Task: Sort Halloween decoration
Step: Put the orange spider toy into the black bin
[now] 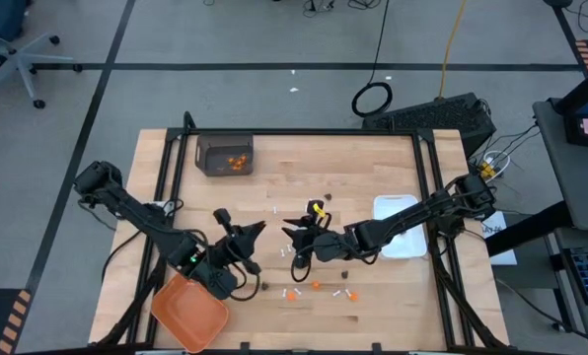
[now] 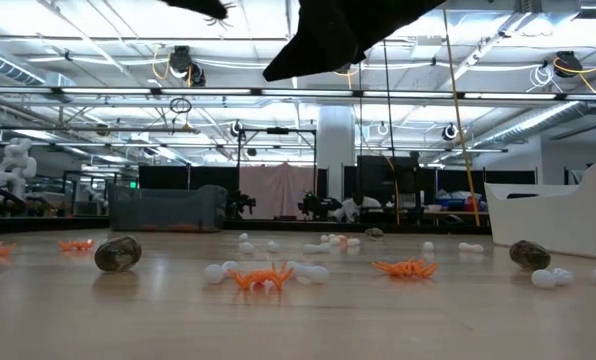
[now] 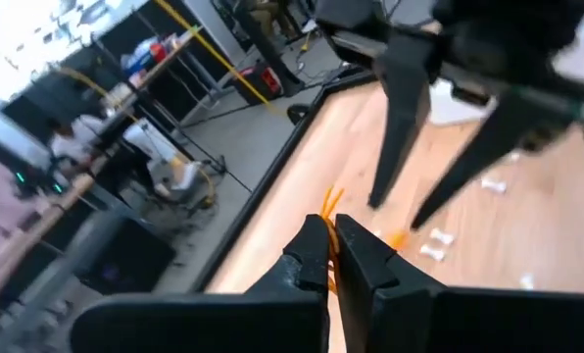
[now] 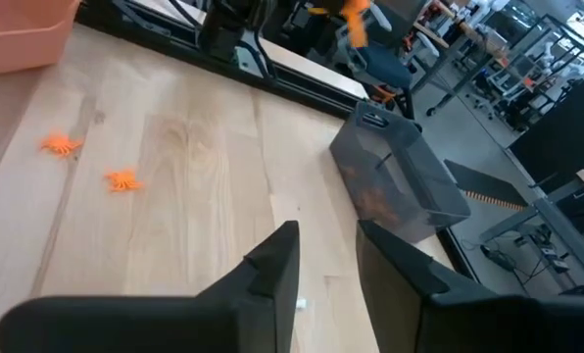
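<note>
Already the left gripper [image 3: 331, 257] pinches a flimsy, featherlight orange bit [image 3: 329, 208] between its fingertips, while the right gripper [image 4: 327, 257] stands parted and empty.

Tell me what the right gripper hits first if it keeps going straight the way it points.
Probably the dark bin: the right gripper, fingers parted, aims toward it over bare table. Depth is unclear.

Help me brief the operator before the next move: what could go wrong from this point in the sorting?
The left hand pinches only a thin orange piece between its closed tips; such a slight hold could slip on the way to a container.

The right hand sits close to the left one above the table's middle, so the arms could clash.

Small white sticks and other orange bits lie loose below; a low sweep could scatter them.
</note>
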Action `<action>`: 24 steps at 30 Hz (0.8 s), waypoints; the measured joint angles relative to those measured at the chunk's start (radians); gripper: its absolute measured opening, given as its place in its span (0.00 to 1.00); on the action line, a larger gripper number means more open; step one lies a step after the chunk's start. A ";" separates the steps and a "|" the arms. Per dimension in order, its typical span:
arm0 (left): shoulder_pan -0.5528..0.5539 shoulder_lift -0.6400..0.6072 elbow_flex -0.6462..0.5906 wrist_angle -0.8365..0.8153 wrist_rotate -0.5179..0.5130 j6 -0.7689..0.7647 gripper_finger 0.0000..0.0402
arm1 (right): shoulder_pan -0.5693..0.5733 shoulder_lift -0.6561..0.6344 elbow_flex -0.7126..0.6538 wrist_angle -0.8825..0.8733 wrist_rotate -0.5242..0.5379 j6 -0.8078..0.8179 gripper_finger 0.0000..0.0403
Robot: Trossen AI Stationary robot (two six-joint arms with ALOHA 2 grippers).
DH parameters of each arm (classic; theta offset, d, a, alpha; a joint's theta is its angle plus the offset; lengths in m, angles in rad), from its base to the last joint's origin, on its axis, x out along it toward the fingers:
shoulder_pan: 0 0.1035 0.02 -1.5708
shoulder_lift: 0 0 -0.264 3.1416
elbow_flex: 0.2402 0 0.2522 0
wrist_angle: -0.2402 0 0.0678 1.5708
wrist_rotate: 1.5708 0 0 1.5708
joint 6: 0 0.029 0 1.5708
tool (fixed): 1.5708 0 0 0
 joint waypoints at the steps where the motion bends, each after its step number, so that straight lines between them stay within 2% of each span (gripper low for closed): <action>1: -0.005 0.000 0.000 -0.040 -0.001 0.014 0.00 | 0.001 0.000 0.000 0.002 0.000 -0.002 0.23; 7: -0.017 0.000 0.000 -0.219 -0.016 -0.023 0.00 | 0.003 0.000 0.000 0.006 0.000 -0.010 0.23; 14: -0.022 0.000 0.000 -0.243 -0.019 -0.021 0.00 | 0.003 0.000 0.000 -0.001 -0.002 -0.007 0.23; 24: -0.022 0.000 0.000 -0.243 -0.020 0.094 0.00 | 0.011 0.000 0.000 -0.002 -0.003 -0.007 0.23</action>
